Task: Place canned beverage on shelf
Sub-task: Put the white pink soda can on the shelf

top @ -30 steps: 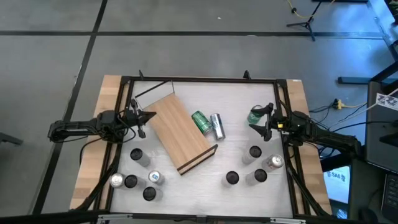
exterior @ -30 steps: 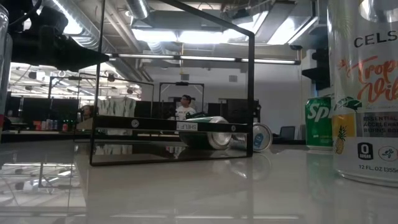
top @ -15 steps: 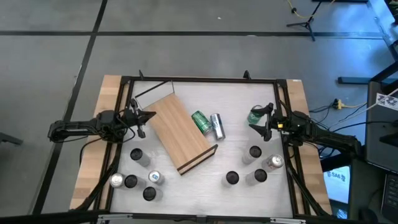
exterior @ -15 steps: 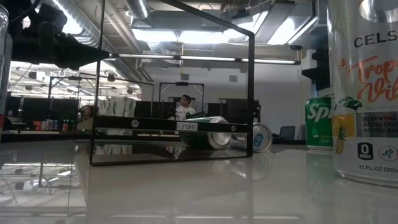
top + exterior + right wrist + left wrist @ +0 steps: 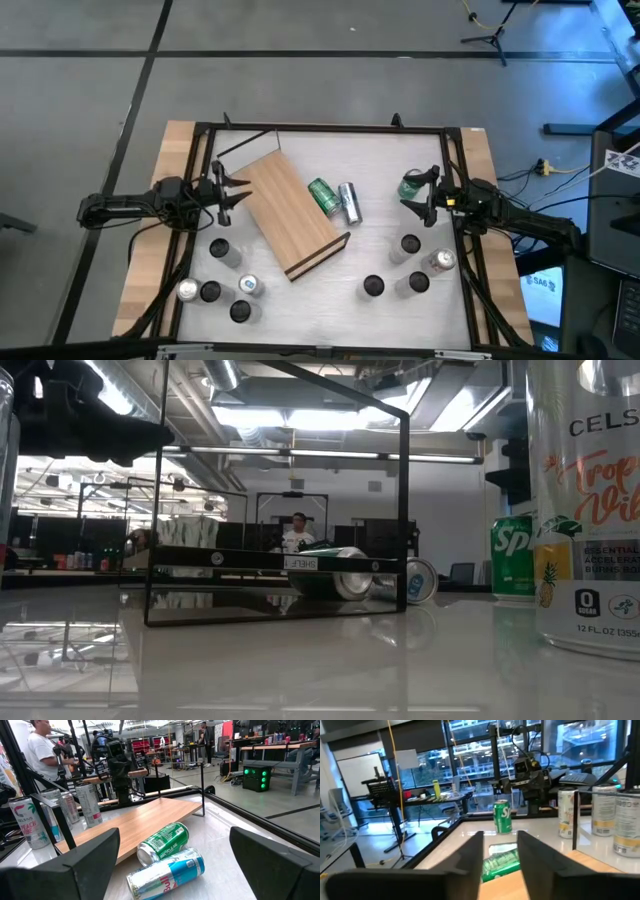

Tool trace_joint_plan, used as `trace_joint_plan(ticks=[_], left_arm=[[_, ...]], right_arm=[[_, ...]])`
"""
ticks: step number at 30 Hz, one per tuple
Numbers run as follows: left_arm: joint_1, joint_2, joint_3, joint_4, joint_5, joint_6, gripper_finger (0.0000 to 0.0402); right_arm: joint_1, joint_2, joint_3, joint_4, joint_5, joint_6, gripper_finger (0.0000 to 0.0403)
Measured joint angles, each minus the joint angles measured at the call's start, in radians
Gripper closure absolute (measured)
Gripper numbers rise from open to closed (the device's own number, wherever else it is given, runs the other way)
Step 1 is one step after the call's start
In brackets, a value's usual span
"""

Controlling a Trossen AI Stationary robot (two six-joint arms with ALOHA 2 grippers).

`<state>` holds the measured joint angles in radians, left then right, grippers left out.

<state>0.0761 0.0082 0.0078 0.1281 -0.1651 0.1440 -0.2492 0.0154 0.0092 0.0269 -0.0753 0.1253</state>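
Note:
The shelf (image 5: 290,215), a light-wood board with dark edges, lies slantwise on the table's middle; it also shows in the low view (image 5: 250,560). Beside its right side two cans lie on their sides: a green can (image 5: 322,196) (image 5: 164,842) and a silver-blue can (image 5: 349,203) (image 5: 167,872). An upright green can (image 5: 410,187) (image 5: 502,817) stands close to my right gripper (image 5: 424,196), which is wide open and holds nothing. My left gripper (image 5: 228,190) (image 5: 500,865) hovers open at the shelf's left end, with nothing between its fingers.
Several cans stand upright at the near left (image 5: 220,250) and several at the near right (image 5: 409,244). A tall white can (image 5: 590,510) stands right before the low camera. A black frame (image 5: 320,128) rims the table. People show in the room behind.
My left gripper has opened: its fingertips were together and now stand apart. It has stayed where it was. The shelf, the cans and my right arm have kept still.

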Motion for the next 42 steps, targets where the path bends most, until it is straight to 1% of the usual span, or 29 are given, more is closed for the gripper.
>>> trace_joint_plan(ticks=[6, 13, 15, 16, 19, 22, 24, 27, 29, 33, 38, 42], left_arm=[[0.000, 0.000, 0.000, 0.003, 0.006, -0.003, 0.0162], [0.000, 0.000, 0.000, 0.038, 0.077, -0.003, 0.0036], [0.000, 0.000, 0.000, 0.058, 0.088, -0.008, 0.0011], [0.000, 0.000, 0.000, 0.061, 0.095, -0.010, 0.0007], [-0.001, 0.000, 0.000, 0.065, 0.112, -0.020, 0.0011], [-0.001, 0.000, 0.000, 0.077, 0.113, -0.084, 0.0006], [-0.001, 0.000, 0.000, 0.116, 0.117, -0.118, 0.0003], [-0.001, 0.000, 0.000, 0.198, 0.149, -0.125, 0.0004], [-0.001, 0.000, 0.015, 0.229, 0.158, -0.139, 0.0003], [-0.001, 0.008, 0.071, 0.227, 0.142, -0.192, 0.0003], [-0.001, 0.117, 0.176, 0.175, 0.163, -0.208, 0.0002], [-0.001, 0.261, 0.322, 0.024, 0.214, -0.241, 0.0002]], right_arm=[[0.000, 0.000, 0.000, 0.000, 0.000, 0.000, 0.0031], [0.000, 0.000, 0.000, 0.000, 0.000, 0.000, 0.0031], [0.000, 0.000, 0.000, 0.000, 0.000, 0.000, 0.0031], [0.000, 0.000, 0.000, 0.000, 0.000, 0.000, 0.0031], [0.000, 0.000, 0.000, 0.000, 0.000, 0.000, 0.0031], [0.000, 0.000, 0.000, 0.000, 0.000, 0.000, 0.0031], [0.000, 0.000, 0.000, 0.000, 0.000, 0.000, 0.0031], [0.000, 0.000, 0.000, 0.000, 0.000, 0.000, 0.0031], [0.000, 0.000, 0.000, 0.000, 0.000, 0.000, 0.0031], [0.000, 0.000, 0.000, 0.000, 0.000, 0.000, 0.0031], [0.000, 0.000, 0.000, 0.000, 0.000, 0.000, 0.0031], [0.000, 0.000, 0.000, 0.000, 0.000, 0.000, 0.0031]])
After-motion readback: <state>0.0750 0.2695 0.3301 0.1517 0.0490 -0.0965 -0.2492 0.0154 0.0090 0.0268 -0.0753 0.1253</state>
